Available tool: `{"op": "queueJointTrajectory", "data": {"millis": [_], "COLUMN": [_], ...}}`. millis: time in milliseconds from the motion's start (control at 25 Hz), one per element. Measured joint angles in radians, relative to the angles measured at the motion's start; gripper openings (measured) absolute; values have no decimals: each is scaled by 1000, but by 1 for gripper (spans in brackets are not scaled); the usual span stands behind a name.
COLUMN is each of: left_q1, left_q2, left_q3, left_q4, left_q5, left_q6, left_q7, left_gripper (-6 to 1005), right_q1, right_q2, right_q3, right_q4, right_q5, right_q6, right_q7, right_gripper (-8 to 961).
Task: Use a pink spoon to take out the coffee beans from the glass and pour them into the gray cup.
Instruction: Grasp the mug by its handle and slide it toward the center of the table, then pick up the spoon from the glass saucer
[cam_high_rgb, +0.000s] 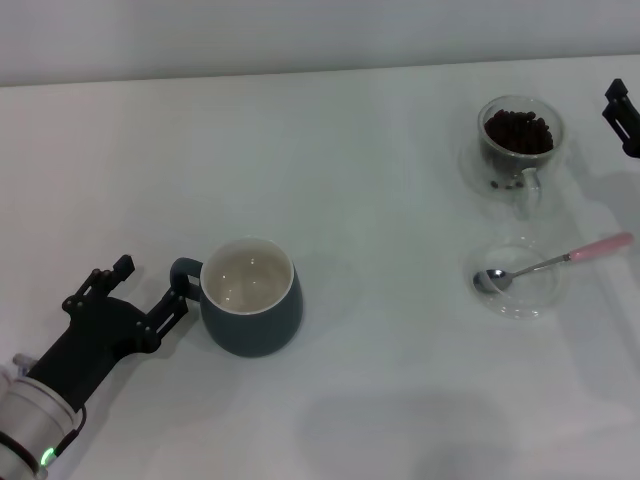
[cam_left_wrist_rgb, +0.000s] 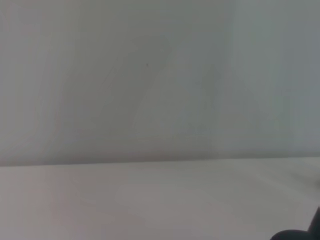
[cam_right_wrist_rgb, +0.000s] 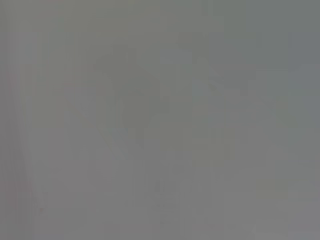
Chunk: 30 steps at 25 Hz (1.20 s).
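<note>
White tabletop (cam_high_rgb: 380, 180) runs across the whole head view, meeting a pale wall at the far edge.

Condition of the task items, as I find them:

The gray cup (cam_high_rgb: 250, 310) stands upright on my left side of the table. Its off-white inside is bare; I see no bean in it. Its loop handle points toward my left gripper (cam_high_rgb: 150, 295).

The glass (cam_high_rgb: 520, 140) stands upright at the far right, well apart from the gray cup. The coffee beans (cam_high_rgb: 518, 130) fill its upper part in a dark heap, with a few lying outside the glass on its clear saucer.

The pink spoon (cam_high_rgb: 550, 262) lies across a shallow clear dish (cam_high_rgb: 520, 295) just nearer me than the glass, its metal bowl resting in the dish and its pink handle reaching out past the rim toward the right. I see no bean in the spoon bowl.

My left gripper sits low beside the cup handle, fingers spread apart, one finger at or touching the handle; it grips nothing. My right gripper (cam_high_rgb: 622, 115) shows only as a dark piece at the right edge, near the glass; I cannot tell its finger state. The wrist views add nothing useful.

Assessment: no transfer has been made. The spoon is not yet picked up, and scooping, carrying and pouring all remain. The first step due, in my judgement, is taking the spoon by its handle, most likely with my right arm.
</note>
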<state>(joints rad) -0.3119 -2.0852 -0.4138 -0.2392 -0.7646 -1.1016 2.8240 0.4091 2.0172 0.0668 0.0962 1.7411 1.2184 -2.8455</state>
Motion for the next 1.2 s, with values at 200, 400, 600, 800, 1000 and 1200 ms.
{"op": "queueJointTrajectory", "data": {"millis": [200,400,600,800,1000,1200], "left_q1": [-10,2,38,81,121,170], "left_q2": [0,1,1,2,2,2], "left_q3": [7,7,7,1,-1,-2], "left_q4": [0,0,3,34,76,90], "left_q5": [9,43,64,63,56,-24], "left_q6": [-2,-3,-37,-129,-235,-339], "left_q7": [0,0,0,0,0,0], "left_gripper": [771,768,765,763,762,762], "right_q1": [5,0,-2,-5,-25,-74], "right_q2": [0,-2,-3,-2,-4,-12], "right_q3": [1,1,3,10,13,2], "right_q4": [-2,-5,-6,-6,-6,-47], "right_q5": [0,0,0,10,40,44], "right_q6": [8,11,11,8,5,-2], "right_q7": [0,0,0,14,120,398], "right_gripper": [857,854,849,844,839,833]}}
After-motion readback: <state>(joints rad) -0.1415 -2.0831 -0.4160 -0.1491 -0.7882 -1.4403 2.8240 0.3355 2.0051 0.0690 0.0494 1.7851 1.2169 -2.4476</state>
